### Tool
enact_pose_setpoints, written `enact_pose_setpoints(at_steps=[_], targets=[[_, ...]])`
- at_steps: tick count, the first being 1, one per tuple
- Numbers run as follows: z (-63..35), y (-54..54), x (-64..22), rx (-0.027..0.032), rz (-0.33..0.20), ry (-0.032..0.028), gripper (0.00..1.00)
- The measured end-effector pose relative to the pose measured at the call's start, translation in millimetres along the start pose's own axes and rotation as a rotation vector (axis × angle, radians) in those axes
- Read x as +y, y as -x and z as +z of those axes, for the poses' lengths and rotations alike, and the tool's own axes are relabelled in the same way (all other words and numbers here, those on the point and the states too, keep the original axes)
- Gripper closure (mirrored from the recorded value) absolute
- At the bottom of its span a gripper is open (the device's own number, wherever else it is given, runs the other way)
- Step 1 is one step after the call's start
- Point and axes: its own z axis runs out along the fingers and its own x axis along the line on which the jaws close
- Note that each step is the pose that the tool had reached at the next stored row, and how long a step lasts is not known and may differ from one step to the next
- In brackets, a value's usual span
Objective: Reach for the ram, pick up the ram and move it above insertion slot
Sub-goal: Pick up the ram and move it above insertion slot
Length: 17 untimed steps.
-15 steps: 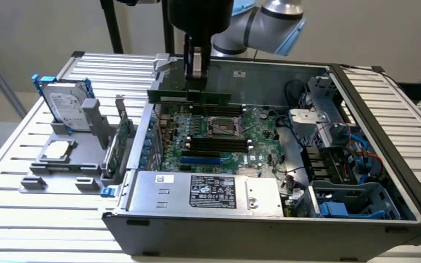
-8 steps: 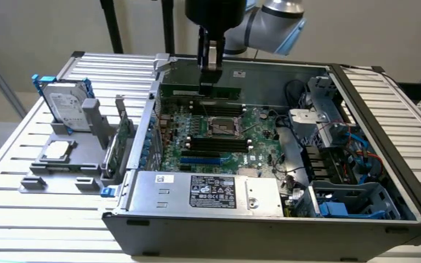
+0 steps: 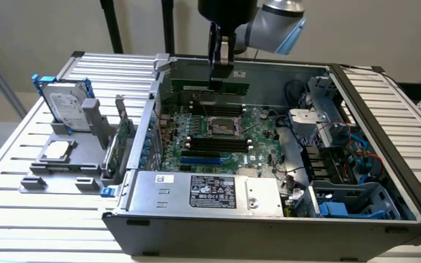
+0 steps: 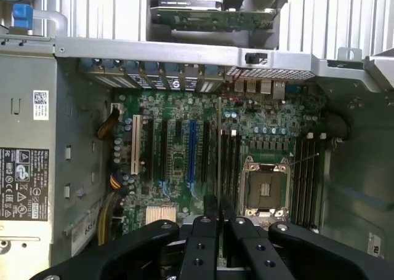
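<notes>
In the exterior view the arm comes down from the top edge into the open computer case (image 3: 386, 164), and the claw (image 3: 220, 76) hangs high over the middle of the motherboard (image 3: 229, 137). Its fingers are pinched on the ram (image 3: 209, 86), a thin green stick held level and edge-up, running parallel to the far wall of the case and well clear of it. The stick sits above the black memory slots (image 3: 214, 112) on the near side of the processor socket (image 3: 221, 127), with open air between its lower edge and the board. Toward the exterior view's right, cables and a drive cage (image 3: 328, 126) crowd the case; toward the exterior view's left, the case wall separates the board from a grey holder (image 3: 72, 159) on the slatted worktop (image 3: 20, 148), where a silver hard drive (image 3: 68, 104) stands upright and a green card (image 3: 123, 137) stands on edge.

In the wrist view the claw (image 4: 217, 215) looks straight down along the ram (image 4: 219, 144), seen as a thin vertical sliver held between the closed-in fingers (image 4: 208, 209). That sliver lies over the black slots (image 4: 231, 160) beside the socket (image 4: 266, 184), apart from the blue slot (image 4: 192, 148) and white slot (image 4: 135, 141). The power supply (image 4: 24, 138) bounds the board on one side.
</notes>
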Motion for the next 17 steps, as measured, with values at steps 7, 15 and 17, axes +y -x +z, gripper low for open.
enact_pose_setpoints(at_steps=[7, 15, 17], targets=[[1.5, 5.0, -11.0, -0.0005, 0.014, -0.0012, 0.87], [2.8, 15.7, -19.1, -0.0003, 0.018, -0.0099, 0.87], [3.3, 18.1, -20.3, 0.0005, 0.020, -0.0134, 0.87]])
